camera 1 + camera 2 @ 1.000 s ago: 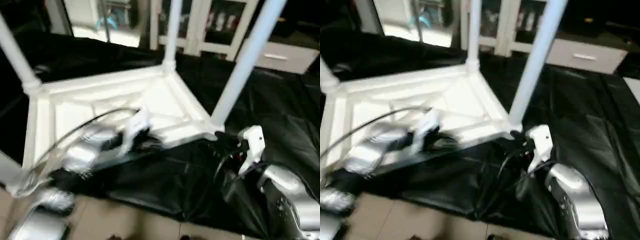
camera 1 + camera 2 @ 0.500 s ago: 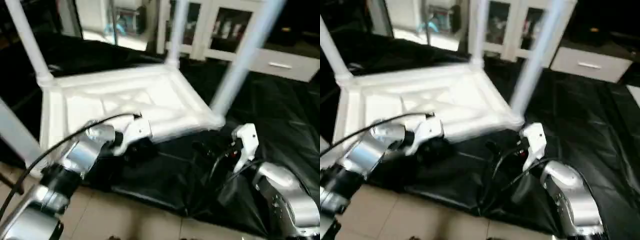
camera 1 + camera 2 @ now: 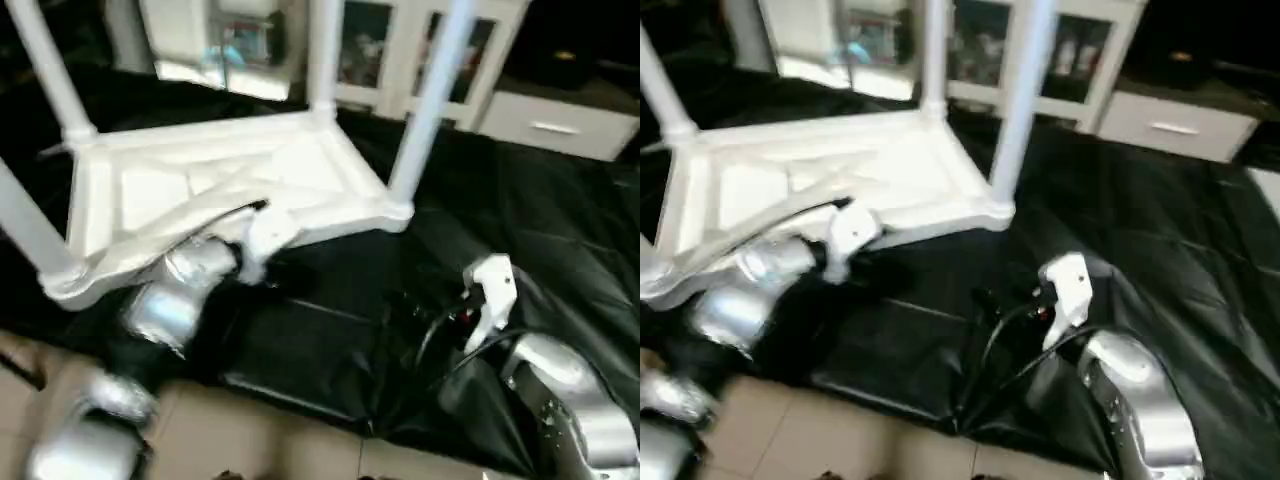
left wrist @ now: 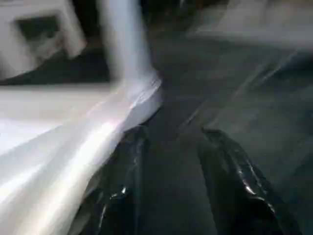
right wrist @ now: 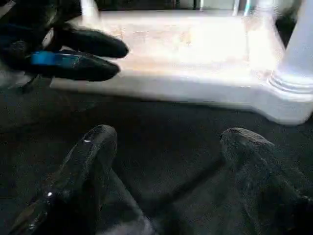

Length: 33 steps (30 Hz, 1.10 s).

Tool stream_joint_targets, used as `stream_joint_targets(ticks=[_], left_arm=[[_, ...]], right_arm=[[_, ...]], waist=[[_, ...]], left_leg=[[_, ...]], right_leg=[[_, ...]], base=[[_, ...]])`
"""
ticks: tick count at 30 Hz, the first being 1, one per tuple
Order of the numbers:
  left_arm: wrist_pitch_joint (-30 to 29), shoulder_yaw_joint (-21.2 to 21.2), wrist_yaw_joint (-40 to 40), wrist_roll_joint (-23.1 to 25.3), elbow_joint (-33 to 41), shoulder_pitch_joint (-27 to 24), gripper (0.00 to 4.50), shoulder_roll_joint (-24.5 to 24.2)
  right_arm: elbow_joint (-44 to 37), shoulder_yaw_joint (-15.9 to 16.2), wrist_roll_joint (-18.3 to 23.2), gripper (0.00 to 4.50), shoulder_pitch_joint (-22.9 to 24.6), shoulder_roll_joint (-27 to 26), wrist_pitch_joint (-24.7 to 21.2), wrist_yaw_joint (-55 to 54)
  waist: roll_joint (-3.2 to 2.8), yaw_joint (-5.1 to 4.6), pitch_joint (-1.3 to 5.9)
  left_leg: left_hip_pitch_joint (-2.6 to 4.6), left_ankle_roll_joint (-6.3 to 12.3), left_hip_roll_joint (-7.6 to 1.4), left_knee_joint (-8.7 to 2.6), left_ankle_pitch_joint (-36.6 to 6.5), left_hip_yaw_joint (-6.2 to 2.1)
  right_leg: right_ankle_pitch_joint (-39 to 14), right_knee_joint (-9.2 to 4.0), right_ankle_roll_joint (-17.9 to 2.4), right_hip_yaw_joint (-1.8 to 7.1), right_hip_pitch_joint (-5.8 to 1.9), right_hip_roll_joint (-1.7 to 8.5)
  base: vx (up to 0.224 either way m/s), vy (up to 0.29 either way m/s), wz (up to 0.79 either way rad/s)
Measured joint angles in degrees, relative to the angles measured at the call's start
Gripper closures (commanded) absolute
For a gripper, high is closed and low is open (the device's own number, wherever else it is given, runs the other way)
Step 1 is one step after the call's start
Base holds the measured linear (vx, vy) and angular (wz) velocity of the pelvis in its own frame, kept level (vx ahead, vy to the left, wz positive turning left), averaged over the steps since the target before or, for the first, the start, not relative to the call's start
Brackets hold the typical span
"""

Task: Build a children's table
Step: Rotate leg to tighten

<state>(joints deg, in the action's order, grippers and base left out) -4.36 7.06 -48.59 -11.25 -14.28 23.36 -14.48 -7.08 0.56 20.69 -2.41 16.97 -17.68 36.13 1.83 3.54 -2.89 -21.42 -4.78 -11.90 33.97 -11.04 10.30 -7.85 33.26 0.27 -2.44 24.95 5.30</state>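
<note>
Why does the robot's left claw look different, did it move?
Yes. The left gripper hovered over the ribbed panel of the upturned tabletop a second ago; now it sits at the tabletop's near edge, closer to the leg by the right gripper.

Both forearms are rounded shells of brushed silver metal, the left silver forearm ringed by a darker band near its elbow end, the right silver forearm broad and smooth. Each wrist carries a white plastic block, and thin black cables loop from the shells toward those blocks. The left claw and right claw each have two glossy black, rounded fingers; a blue mark sits on the left one.
</note>
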Motion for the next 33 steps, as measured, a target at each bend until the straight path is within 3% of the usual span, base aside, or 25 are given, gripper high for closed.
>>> stream_joint_targets(ticks=[2, 4, 7, 11, 14, 17, 24, 26, 29, 33], left_arm=[[-2.0, -1.6, -2.3, -6.2, 4.5, -4.7, 2.06, -1.2], [-3.2, -4.0, -3.6, -9.5, 6.7, -8.2, 1.80, -3.9], [-3.7, -8.3, -5.9, -11.9, 8.2, -12.8, 1.77, -7.1], [-6.4, -15.5, -8.5, -16.8, 10.8, -15.8, 1.36, -9.9], [-10.4, -20.9, -11.7, -22.3, 11.8, -18.4, 1.12, -16.2], [-9.0, -23.9, -14.6, -22.7, 10.8, -20.9, 0.94, -21.3], [-6.4, -27.1, -21.6, -19.7, 2.1, -27.3, 0.45, -27.4], [-4.9, -29.4, -21.7, -19.5, -1.6, -27.4, 0.12, -28.7], [-0.5, -32.9, -21.1, -19.9, -7.3, -27.2, 0.07, -30.0], [7.2, -39.5, -19.6, -20.3, -20.6, -24.8, 0.03, -33.4]], right_arm=[[-0.7, -0.2, 0.3, 0.79, 0.4, 0.0, 0.3, 0.1], [-1.4, -0.2, 0.9, 0.79, 0.6, 0.0, 0.5, 0.3], [-1.9, -1.3, 1.7, 0.79, 1.1, 0.1, 0.7, 0.6], [-1.9, -1.4, 2.1, 0.79, 1.2, 0.2, 0.8, 0.8], [-1.8, -1.4, 2.1, 0.79, 1.2, 0.8, 1.1, 1.7], [-1.7, -2.1, 2.1, 0.79, 1.2, 1.5, 1.7, 1.8], [-1.2, -2.3, 2.2, 0.79, 1.2, 1.7, 2.0, 2.0], [-1.1, -2.3, 2.2, 0.79, 1.2, 1.7, 2.1, 2.0], [-0.6, -2.3, 2.2, 0.79, 1.1, 1.6, 2.3, 2.0], [-0.4, -2.2, 2.2, 0.79, 0.9, 1.1, 2.3, 2.0]], waist=[[-0.07, -0.20, 0.00], [-0.35, -0.25, 0.01], [-0.83, -0.36, 0.16], [-0.79, -0.20, 0.18], [-0.78, -0.39, 0.20], [-0.76, -0.59, 0.27], [-0.56, -0.69, 0.45], [-0.45, -0.66, 0.52], [-0.28, -0.65, 0.62], [0.06, -0.68, 0.80]], left_leg=[[0.16, -0.02, -0.07, -0.05, 0.0, 0.06], [0.27, -0.07, -0.09, -0.08, 0.0, 0.08], [0.45, -0.08, -0.07, -0.09, 0.0, 0.03], [0.45, -0.11, -0.05, -0.08, 0.0, -0.15], [0.48, -0.11, -0.01, -0.07, 0.0, -0.27], [0.50, -0.11, 0.03, -0.07, 0.0, -0.30], [0.56, -0.11, 0.03, -0.07, 0.0, -0.38], [0.57, -0.11, 0.03, -0.07, 0.0, -0.42], [0.61, -0.11, 0.03, -0.07, 0.0, -0.42], [0.76, -0.12, 0.02, -0.12, 0.0, -0.56]], right_leg=[[-0.1, -0.01, 0.0, -0.11, 0.06, -0.14], [-0.1, 0.02, 0.1, -0.14, -0.02, -0.23], [-0.3, 0.12, 0.5, -0.02, -0.12, -0.17], [-0.3, 0.14, 0.5, 0.07, -0.17, -0.16], [-0.3, 0.15, 0.6, 0.05, -0.16, -0.17], [-0.3, 0.14, 0.6, 0.09, -0.17, -0.18], [-0.3, 0.13, 0.6, 0.08, -0.25, -0.21], [-0.3, 0.14, 0.6, 0.07, -0.28, -0.22], [-0.3, 0.13, 0.6, 0.07, -0.34, -0.22], [-0.3, 0.13, 0.6, 0.01, -0.41, -0.29]], base=[[0.000, 0.000, 0.00], [0.000, 0.000, 0.00], [0.000, 0.000, 0.00], [0.000, 0.000, 0.00], [0.000, 0.000, 0.00], [0.000, 0.000, 0.00], [0.000, 0.000, 0.00], [0.000, 0.000, 0.00], [0.000, 0.000, 0.00], [0.000, 0.000, 0.00]])
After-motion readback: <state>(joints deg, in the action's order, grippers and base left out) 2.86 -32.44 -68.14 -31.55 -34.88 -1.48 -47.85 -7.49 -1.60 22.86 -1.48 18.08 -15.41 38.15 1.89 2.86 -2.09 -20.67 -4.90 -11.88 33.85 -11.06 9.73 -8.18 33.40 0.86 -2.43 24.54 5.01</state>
